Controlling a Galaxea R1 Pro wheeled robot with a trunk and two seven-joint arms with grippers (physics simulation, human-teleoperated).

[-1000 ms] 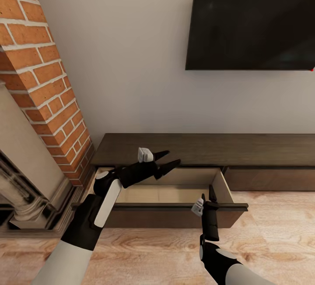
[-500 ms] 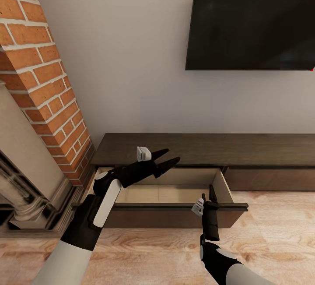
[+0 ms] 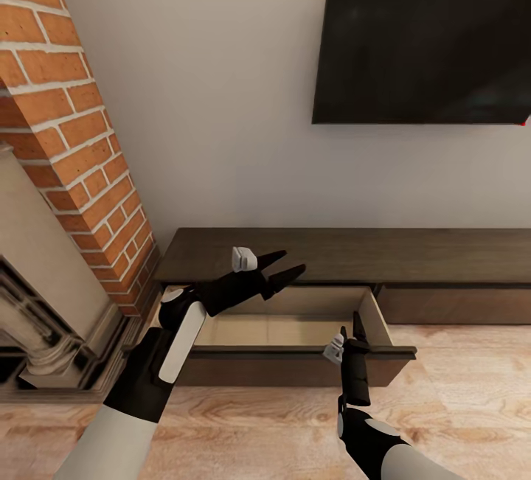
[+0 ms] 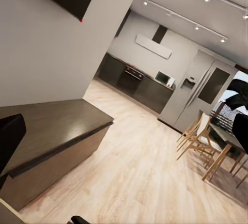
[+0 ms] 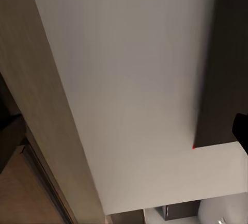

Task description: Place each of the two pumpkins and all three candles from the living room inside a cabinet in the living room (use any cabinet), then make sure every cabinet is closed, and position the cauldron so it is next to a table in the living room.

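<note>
Left gripper (image 3: 286,265) hangs over the far left part of the open drawer (image 3: 295,329), its two dark fingers spread apart with nothing between them. Right gripper (image 3: 349,328) stands upright at the near right of the same drawer, just at its front panel; its fingers are spread wide apart and hold nothing, though whether a fingertip touches the panel is hard to tell. That drawer belongs to the cabinet (image 3: 413,253), the long low dark-brown console against the far wall, and what shows of its pale wood interior is bare; the left arm hides part of the floor of it. To the right, another drawer front (image 3: 453,304) sits flush. Above hangs the TV (image 3: 428,34), cut off at the top and right. At the left rises the brick fireplace (image 3: 70,126), partly out of frame. In the left wrist view, the cabinet's top (image 4: 57,126) leads toward a distant kitchen (image 4: 137,82) and wooden chairs (image 4: 201,141).
</note>
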